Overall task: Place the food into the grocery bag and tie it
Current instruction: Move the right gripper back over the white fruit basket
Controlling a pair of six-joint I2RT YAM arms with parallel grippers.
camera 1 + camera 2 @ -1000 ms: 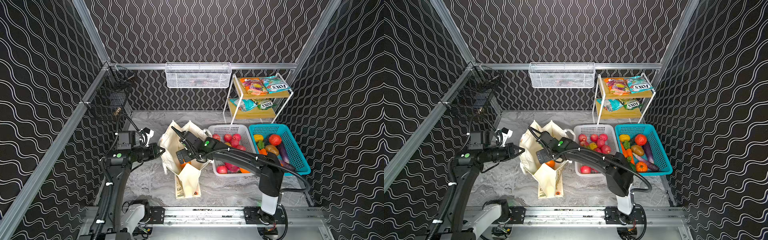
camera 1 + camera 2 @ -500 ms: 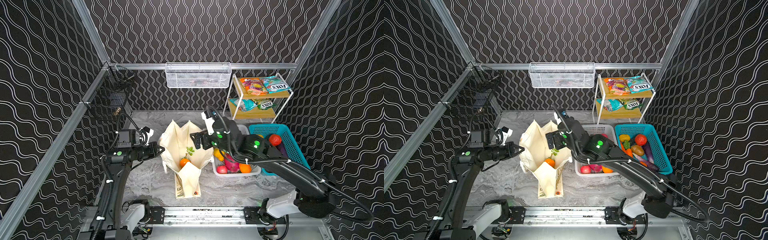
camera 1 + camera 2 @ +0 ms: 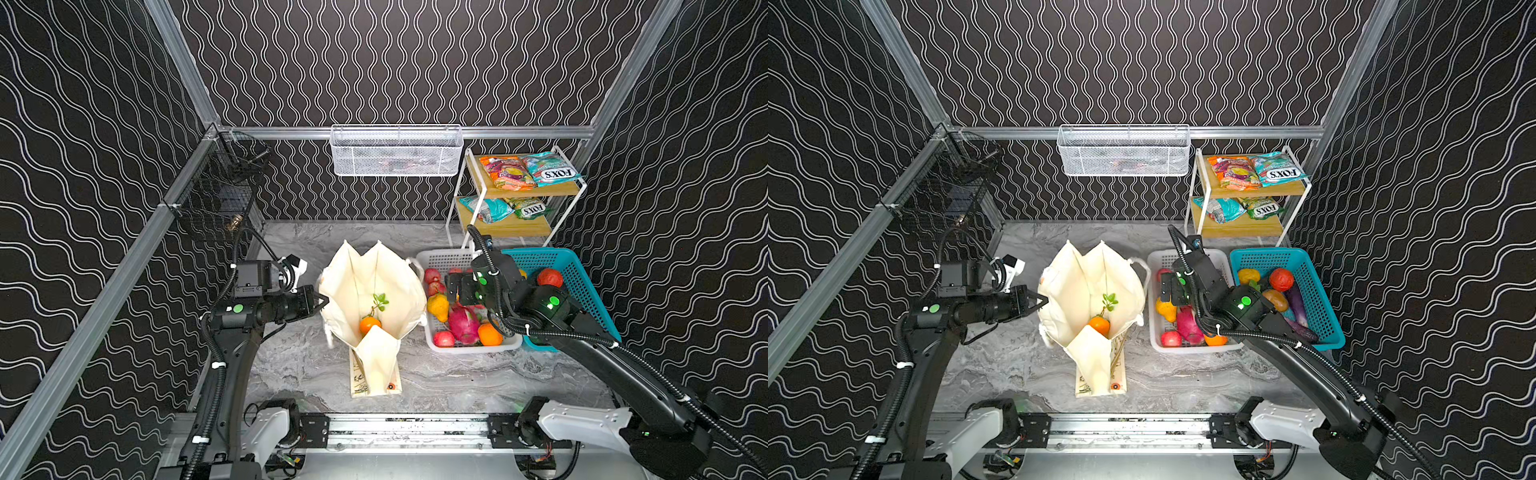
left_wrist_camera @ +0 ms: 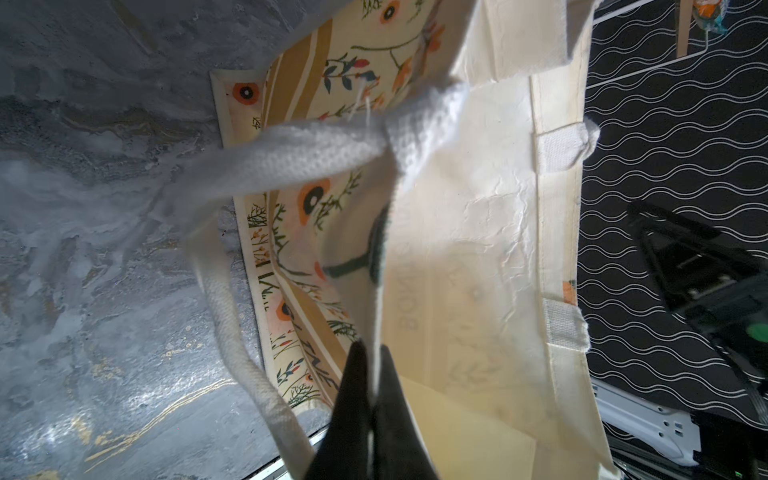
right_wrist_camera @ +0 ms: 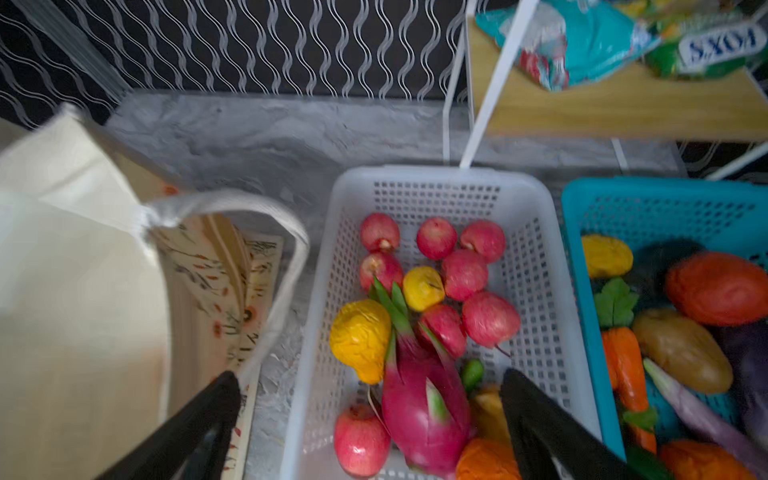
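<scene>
The cream grocery bag (image 3: 365, 282) (image 3: 1084, 282) stands open in the middle of the table, with an orange (image 3: 369, 324) (image 3: 1099, 325) and a green sprig inside. My left gripper (image 3: 322, 300) (image 4: 374, 365) is shut on the bag's left rim and holds it open. My right gripper (image 3: 451, 287) (image 5: 370, 376) hangs open and holds nothing, above the white basket (image 3: 473, 348). A pink dragon fruit (image 5: 419, 415), a yellow pear (image 5: 359, 336), red apples and an orange lie under it. FOX'S snack packets (image 3: 530, 170) sit on the shelf.
A teal basket (image 3: 582, 282) right of the white one holds a tomato (image 3: 549, 277) and vegetables. The white two-level rack (image 3: 519, 226) stands behind them. A white mesh basket (image 3: 397, 151) hangs on the back rail. A black wire basket (image 3: 216, 195) hangs at the left.
My right gripper has pulled out of the bag and swung right over the white basket, leaving the orange in the bag. The left gripper has kept its hold on the rim.
</scene>
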